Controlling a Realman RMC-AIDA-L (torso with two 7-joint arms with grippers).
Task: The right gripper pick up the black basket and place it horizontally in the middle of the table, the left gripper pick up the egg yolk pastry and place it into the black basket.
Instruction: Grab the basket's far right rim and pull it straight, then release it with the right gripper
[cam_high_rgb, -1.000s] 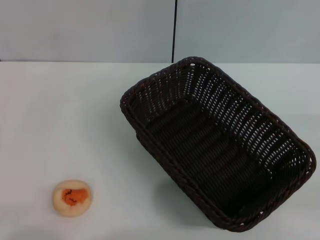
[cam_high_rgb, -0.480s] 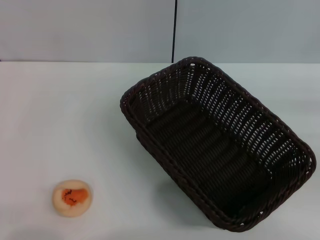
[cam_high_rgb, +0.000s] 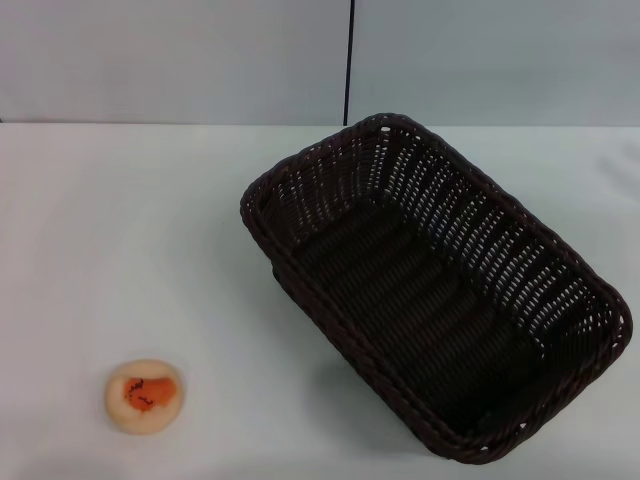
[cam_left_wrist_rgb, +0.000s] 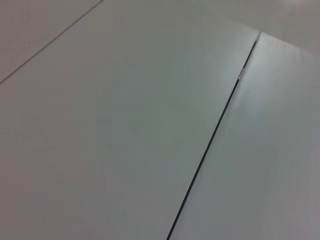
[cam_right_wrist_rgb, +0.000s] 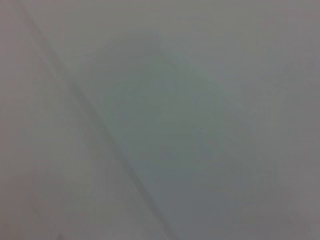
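Note:
The black basket (cam_high_rgb: 440, 290) sits on the white table (cam_high_rgb: 130, 230) at the right, turned diagonally, one corner far and middle, the other near the front right edge. It is empty. The egg yolk pastry (cam_high_rgb: 145, 396) lies on the table at the front left, well apart from the basket. Neither gripper shows in the head view. The left wrist view shows only pale panels with a dark seam. The right wrist view is a blurred pale surface.
A pale wall (cam_high_rgb: 170, 60) with a dark vertical seam (cam_high_rgb: 350, 60) stands behind the table's far edge. A faint shadow (cam_high_rgb: 625, 165) lies on the table at the far right edge.
A faint shadow has appeared on the table at the far right. The basket and the pastry have not moved.

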